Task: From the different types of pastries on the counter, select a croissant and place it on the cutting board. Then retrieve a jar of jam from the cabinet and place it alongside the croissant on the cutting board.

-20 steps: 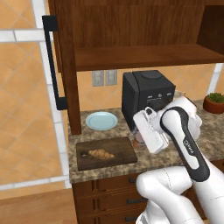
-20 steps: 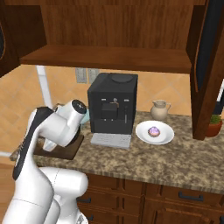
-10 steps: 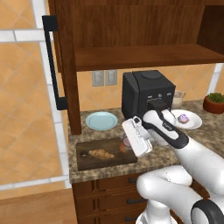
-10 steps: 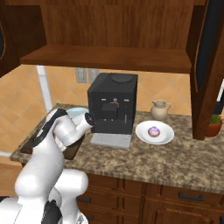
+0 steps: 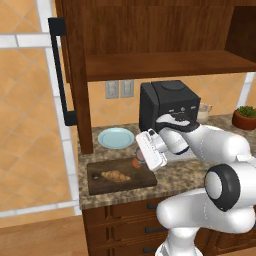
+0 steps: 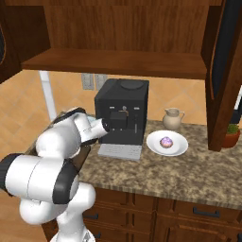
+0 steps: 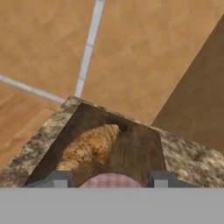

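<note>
Clenched on the jar of jam (image 5: 136, 162), the end effector (image 5: 140, 161) in the left base view hangs over the right end of the cutting board (image 5: 145, 178), with the croissant (image 5: 115, 175) lying lengthwise toward the board's left; the light blue plate (image 5: 116, 137) behind is bare. From the right base view, the arm hides the board, and a frosted pastry (image 6: 166, 141) sits on a white plate (image 6: 153, 145). Seen from the hand view, the jar's checked lid (image 7: 110, 180) sits between the fingertips (image 7: 57, 179), the croissant just ahead, its long axis running away from the camera along the board, so I judge the jar goes down beside it.
</note>
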Controlling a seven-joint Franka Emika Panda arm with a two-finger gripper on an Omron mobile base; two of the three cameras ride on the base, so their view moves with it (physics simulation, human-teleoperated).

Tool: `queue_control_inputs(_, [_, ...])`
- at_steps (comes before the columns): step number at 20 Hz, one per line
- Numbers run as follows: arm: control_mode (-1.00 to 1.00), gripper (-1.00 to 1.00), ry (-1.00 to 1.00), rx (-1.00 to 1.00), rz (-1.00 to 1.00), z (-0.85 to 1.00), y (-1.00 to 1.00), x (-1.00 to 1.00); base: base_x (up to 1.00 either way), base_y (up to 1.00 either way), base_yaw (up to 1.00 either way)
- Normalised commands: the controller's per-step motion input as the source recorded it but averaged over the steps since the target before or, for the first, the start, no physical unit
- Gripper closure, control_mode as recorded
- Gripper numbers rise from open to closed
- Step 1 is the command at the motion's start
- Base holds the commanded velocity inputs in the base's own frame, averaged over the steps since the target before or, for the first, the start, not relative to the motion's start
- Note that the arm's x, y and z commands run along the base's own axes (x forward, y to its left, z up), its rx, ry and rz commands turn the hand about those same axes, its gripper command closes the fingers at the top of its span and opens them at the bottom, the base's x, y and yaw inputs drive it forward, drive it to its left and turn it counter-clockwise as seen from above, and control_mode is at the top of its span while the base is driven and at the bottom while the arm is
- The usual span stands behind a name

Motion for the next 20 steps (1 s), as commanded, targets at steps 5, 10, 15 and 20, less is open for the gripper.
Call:
queue_control_inputs(5, [-1.0, 1.0, 0.0, 0.04, 0.0, -0.27, 0.12, 0.04, 0.0, 0.0, 0.0])
queue_control_inputs(10, [-1.0, -1.0, 0.0, 0.0, 0.0, -0.12, 0.39, 0.02, 0.0, 0.0, 0.0])
queue_control_inputs(15, [-1.0, -1.0, 0.0, 0.0, 0.0, -0.01, 0.34, 0.0, 0.0, 0.0, 0.0])
queue_control_inputs(20, [-1.0, -1.0, 0.0, 0.0, 0.0, 0.0, 0.09, 0.0, 0.0, 0.0, 0.0])
